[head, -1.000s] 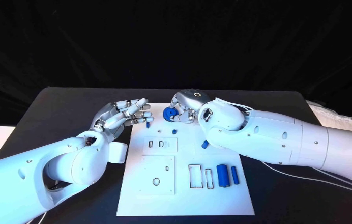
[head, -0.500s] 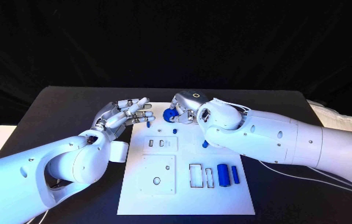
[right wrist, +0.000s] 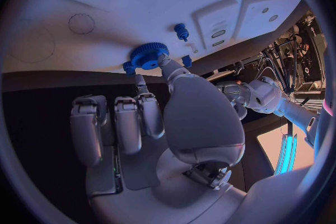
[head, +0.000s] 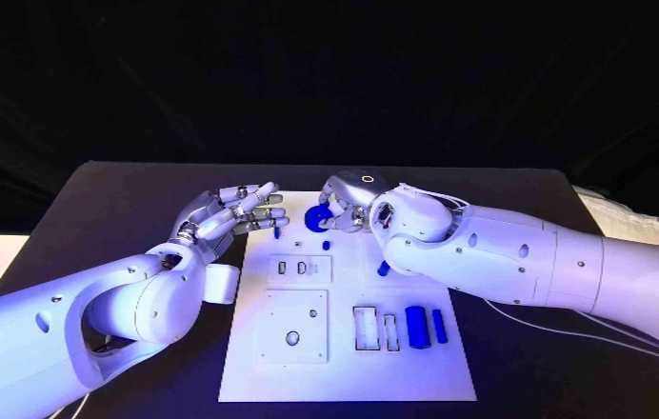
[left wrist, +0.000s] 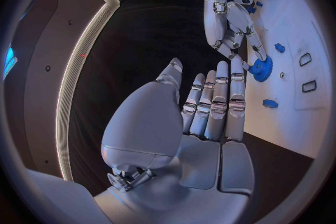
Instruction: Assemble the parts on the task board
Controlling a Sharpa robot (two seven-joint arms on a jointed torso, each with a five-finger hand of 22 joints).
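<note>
The right hand (head: 360,202) pinches a blue gear (head: 319,214) at its fingertips, over the task board (head: 412,367) (far edge). Just beside it, the left hand (head: 233,213) hovers, fingers spread, holding nothing.

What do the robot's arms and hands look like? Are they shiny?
Both arms are fat, smooth, glossy white shells with small dark dots. The left hand and right hand are silver metal with jointed fingers and pale fingertip pads. Thin white cables loop over the right wrist, and a small ring mark sits on the back of the right hand.
</note>
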